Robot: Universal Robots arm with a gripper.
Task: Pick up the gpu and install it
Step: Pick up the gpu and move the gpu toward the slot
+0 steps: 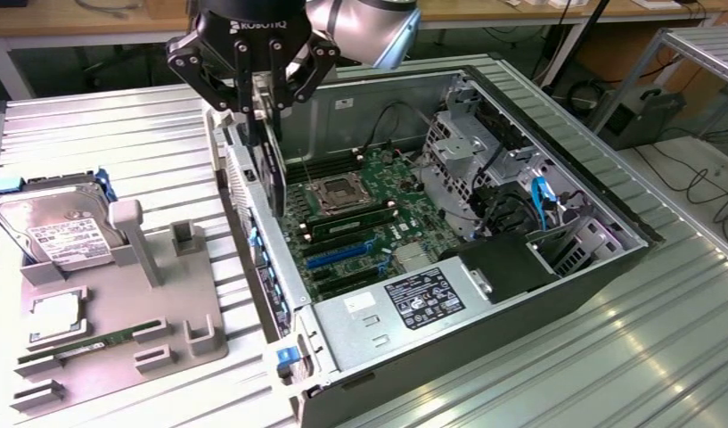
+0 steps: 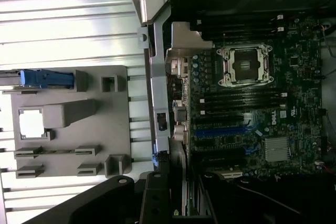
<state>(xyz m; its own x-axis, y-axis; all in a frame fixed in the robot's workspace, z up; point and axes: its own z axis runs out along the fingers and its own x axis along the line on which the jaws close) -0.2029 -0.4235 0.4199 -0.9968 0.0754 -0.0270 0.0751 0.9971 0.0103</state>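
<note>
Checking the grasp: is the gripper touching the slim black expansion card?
Touching. Exterior view shows the gripper clamped on the slim black gpu card.

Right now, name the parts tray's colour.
Grey moulded plastic parts tray; exterior view shows it best.

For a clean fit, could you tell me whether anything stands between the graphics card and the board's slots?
Nothing visible does. The graphics card hangs on edge in the fingers beside the case wall; the blue slot lies bare.
</note>
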